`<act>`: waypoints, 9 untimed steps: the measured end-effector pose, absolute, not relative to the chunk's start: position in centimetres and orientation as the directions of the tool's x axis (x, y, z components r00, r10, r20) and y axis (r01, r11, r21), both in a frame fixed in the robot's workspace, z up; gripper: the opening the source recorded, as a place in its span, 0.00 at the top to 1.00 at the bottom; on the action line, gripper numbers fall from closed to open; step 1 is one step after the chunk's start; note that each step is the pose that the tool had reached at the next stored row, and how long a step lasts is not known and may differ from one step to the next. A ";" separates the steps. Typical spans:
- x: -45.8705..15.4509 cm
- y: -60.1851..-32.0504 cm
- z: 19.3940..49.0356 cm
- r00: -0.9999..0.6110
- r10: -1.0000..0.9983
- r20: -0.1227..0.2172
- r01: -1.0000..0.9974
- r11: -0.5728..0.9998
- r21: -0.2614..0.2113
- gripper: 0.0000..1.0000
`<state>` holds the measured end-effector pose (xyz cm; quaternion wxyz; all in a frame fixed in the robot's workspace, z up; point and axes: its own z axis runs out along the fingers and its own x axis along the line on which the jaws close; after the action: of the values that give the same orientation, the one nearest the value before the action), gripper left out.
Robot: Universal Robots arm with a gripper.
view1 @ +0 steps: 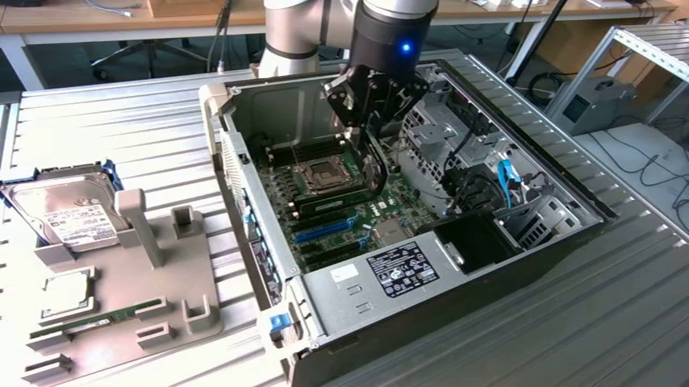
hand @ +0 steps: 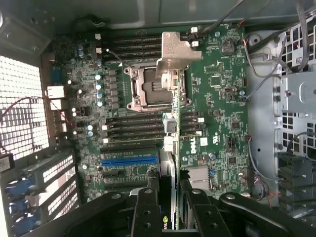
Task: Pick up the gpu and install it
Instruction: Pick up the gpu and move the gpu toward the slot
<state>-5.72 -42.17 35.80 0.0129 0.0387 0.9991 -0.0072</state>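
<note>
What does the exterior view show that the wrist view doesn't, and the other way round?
Exterior view: the hard drive and memory stick on the grey tray beside the computer case. Wrist view: the metal bracket on the gpu and a bright vent grille. Both: the gripper shut on the gpu, held on edge above the CPU socket and blue slot.

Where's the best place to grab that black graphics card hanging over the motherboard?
The upper long edge, pinched across its flat faces from above, as the gripper holds the gpu now: it's thin and hangs edge-on, leaving the lower edge free toward the motherboard.
</note>
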 end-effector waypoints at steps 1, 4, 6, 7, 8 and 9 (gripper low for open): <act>-5.5 -42.1 35.7 -0.997 0.077 -0.026 0.077 0.997 -0.013 0.74; -5.2 -42.0 35.6 -0.997 0.077 -0.026 0.077 0.997 -0.013 0.74; -5.0 -41.9 35.5 -0.997 0.077 -0.026 0.077 0.997 -0.013 0.74; -4.9 -41.9 35.5 -0.997 0.077 -0.026 0.077 0.997 -0.014 0.74; -4.8 -41.8 35.5 -0.997 0.077 -0.026 0.077 0.997 -0.014 0.74; -4.7 -41.8 35.5 -0.997 0.077 -0.026 0.077 0.997 -0.013 0.74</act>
<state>-4.73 -41.80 35.47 0.0129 0.0387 0.9991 -0.0072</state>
